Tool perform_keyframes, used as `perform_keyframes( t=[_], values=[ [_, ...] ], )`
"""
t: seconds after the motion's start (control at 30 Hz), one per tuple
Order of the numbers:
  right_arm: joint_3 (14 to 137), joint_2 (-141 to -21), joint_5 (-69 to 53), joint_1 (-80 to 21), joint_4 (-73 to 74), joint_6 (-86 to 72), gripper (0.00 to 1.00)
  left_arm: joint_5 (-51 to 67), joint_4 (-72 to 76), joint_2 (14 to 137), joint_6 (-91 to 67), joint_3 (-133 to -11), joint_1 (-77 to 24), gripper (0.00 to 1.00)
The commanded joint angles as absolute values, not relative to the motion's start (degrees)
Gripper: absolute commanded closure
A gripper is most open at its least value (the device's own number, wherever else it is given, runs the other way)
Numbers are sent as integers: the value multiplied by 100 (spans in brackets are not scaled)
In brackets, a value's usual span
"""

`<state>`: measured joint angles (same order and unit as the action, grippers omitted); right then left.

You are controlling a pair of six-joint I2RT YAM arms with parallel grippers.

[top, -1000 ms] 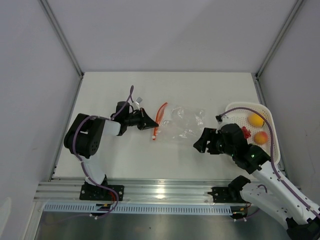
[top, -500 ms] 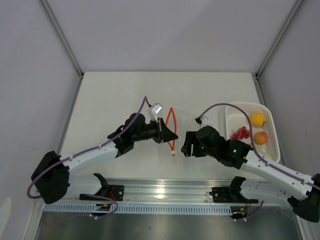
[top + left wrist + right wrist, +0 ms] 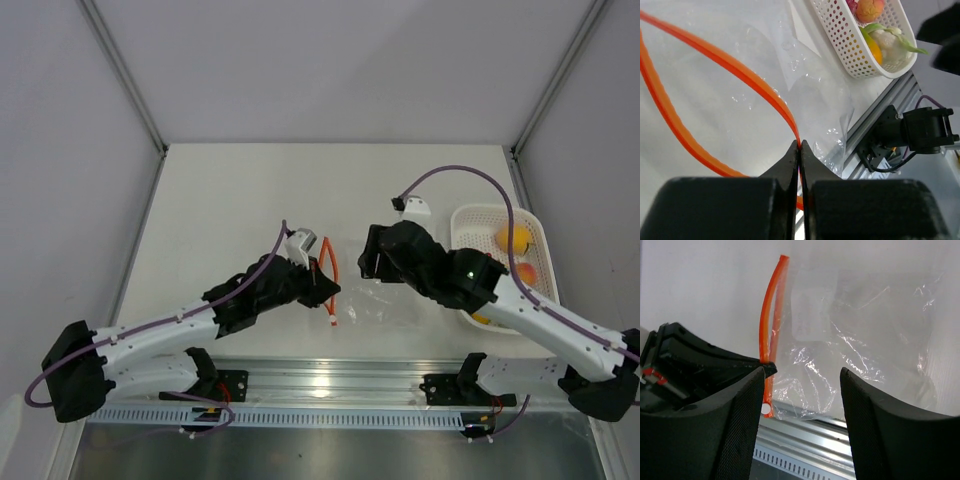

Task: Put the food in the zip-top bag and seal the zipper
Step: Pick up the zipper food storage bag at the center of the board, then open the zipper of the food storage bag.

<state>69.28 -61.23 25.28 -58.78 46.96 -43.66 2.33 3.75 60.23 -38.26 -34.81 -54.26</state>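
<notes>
The clear zip-top bag lies near the table's front edge. Its red-orange zipper faces left. My left gripper is shut on one strip of the zipper. The two strips spread apart in the left wrist view, so the mouth of the bag gapes. My right gripper hovers over the bag, open and empty, with the zipper and the bag below it. The food lies in the white basket: orange fruits, a peach-coloured fruit and a white-green vegetable.
The white perforated basket stands at the right edge of the table, partly hidden by my right arm. The metal rail runs along the front edge, just past the bag. My left gripper's fingers show in the right wrist view.
My left gripper has drawn the zipper and bag toward the front edge. My right gripper has moved left and away from the basket, over the bag.
</notes>
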Motion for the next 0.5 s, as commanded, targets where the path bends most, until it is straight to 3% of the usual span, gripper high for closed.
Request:
perform_keyframes(
  t=[0.0,0.17,0.47],
  values=[
    [7540,-6740,2804,-5915,5210,-4570,36,-386,422,5783,-3454,-3542,-5668,100],
    [8375,-7619,2936,-6003,5757,-4737,35,-720,536,5669,-3340,-3489,-5967,99],
    [8464,-7866,2584,-6073,5634,-4825,35,-1098,914,5616,-3129,-3331,-6389,99]
  ],
)
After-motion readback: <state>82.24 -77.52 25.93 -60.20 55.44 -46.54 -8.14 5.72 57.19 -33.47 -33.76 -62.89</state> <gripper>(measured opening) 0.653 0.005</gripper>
